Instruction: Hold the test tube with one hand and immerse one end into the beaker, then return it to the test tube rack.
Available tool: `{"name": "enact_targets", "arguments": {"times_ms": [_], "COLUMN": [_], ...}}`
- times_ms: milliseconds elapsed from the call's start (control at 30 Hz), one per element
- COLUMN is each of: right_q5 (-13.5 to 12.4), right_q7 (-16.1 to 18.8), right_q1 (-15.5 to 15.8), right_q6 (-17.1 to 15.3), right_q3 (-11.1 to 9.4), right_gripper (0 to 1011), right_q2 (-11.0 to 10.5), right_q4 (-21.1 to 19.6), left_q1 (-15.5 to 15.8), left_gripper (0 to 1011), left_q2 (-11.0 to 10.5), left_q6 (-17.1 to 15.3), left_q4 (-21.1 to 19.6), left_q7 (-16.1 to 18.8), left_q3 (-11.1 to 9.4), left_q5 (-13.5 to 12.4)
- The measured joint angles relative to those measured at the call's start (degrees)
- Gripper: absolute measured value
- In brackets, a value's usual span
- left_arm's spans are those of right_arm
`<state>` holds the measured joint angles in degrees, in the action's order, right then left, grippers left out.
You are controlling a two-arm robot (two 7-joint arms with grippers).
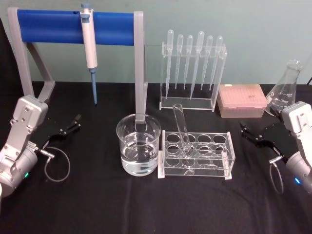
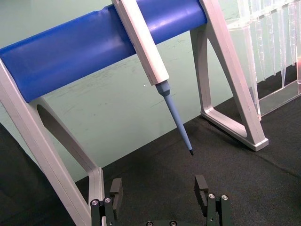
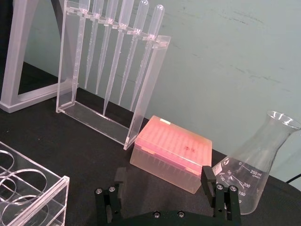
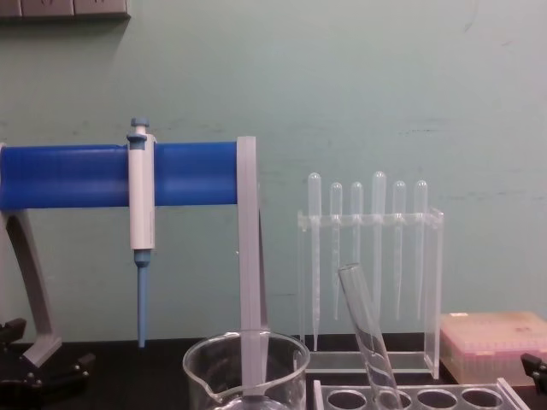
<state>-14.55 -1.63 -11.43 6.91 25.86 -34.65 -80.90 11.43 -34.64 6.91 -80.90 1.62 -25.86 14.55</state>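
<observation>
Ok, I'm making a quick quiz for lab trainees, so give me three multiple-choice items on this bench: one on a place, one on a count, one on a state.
1. Where is the test tube?
A. lying flat
B. leaning in the rack
C. held up in the air

2. How many pipettes hang in the clear stand?
A. six
B. four
C. nine

3. The left gripper and right gripper are:
A. both shut
B. one open, one shut
C. both open, holding nothing

Answers: 1 B, its lower end sits in a rack hole and it tilts; 2 A, six bulbs line the stand's top; 3 C, each wrist view shows fingers spread with nothing between.
</observation>
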Motion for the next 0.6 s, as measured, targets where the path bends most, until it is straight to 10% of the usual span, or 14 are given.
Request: {"name": "enact_targets", "arguments": {"times_ms": [600], "right_q5": [0.0], "right_q7": [0.0], "right_q1": [0.0], "right_q6": [0.0], "right_q3": [0.0], "right_gripper": [1000], "right_q2": [0.0], "right_q4": [0.0], "left_q1": [0.0], "left_gripper": [1000], "left_q2": [0.0], "left_q6": [0.0], "left_q4": [0.0], "left_q7": [0.0], "left_q3": [0.0], "left_q5": [0.0]}}
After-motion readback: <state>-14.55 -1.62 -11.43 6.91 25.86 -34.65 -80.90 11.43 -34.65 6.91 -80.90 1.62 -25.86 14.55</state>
